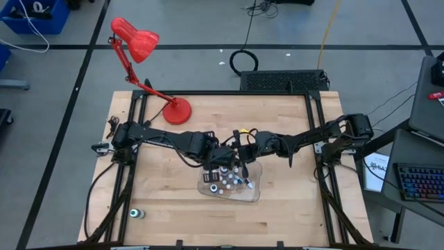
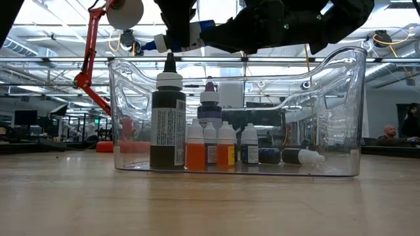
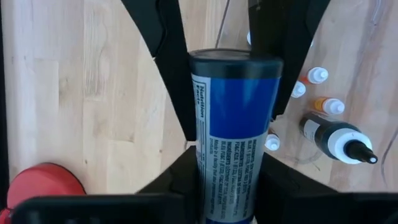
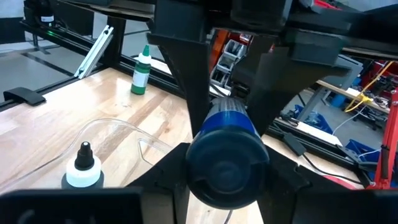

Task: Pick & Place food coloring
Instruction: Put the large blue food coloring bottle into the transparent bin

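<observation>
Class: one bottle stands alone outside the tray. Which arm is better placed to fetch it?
Left, probably: the lone bottle stands on that arm's side, while the right gripper would have to cross the tray. First, though, the left gripper must release the blue bottle it grips.

One clear tray (image 2: 348, 98) shows many bottles: one tall dark bottle (image 2: 168, 124), one mid-sized bottle (image 2: 209, 105), several small upright bottles (image 2: 195, 147) and two lying bottles (image 2: 298, 156). One blue bottle (image 3: 233, 137) is aloft. One green bottle (image 1: 137, 213) stands near left and one red lamp (image 1: 139, 42) far left. There are two arms, the left arm (image 1: 159, 137) and the right arm (image 1: 305, 141).
</observation>
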`<control>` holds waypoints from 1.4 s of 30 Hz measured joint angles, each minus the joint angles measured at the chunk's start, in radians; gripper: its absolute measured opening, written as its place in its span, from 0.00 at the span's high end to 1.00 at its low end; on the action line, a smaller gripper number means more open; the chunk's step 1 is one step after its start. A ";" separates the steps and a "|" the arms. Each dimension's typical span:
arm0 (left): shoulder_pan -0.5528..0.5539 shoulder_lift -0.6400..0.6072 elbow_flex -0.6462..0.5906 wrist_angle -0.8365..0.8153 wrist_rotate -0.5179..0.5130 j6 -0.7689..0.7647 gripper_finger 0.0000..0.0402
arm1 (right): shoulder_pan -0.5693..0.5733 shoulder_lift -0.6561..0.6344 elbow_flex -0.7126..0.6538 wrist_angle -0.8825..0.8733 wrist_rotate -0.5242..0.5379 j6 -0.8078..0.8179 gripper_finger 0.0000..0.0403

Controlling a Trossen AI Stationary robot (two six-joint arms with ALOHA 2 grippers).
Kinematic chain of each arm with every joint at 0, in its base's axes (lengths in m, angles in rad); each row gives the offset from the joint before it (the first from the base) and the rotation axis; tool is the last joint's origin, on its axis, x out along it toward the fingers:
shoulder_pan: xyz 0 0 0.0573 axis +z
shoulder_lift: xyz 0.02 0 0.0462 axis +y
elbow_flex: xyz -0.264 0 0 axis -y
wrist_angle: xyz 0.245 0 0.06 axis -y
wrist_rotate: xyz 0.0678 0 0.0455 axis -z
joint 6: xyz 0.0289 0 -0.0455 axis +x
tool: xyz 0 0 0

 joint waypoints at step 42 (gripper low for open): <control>-0.082 -0.722 -1.050 1.305 -0.325 0.264 0.49 | -0.069 -0.204 -0.290 0.355 0.024 0.120 0.69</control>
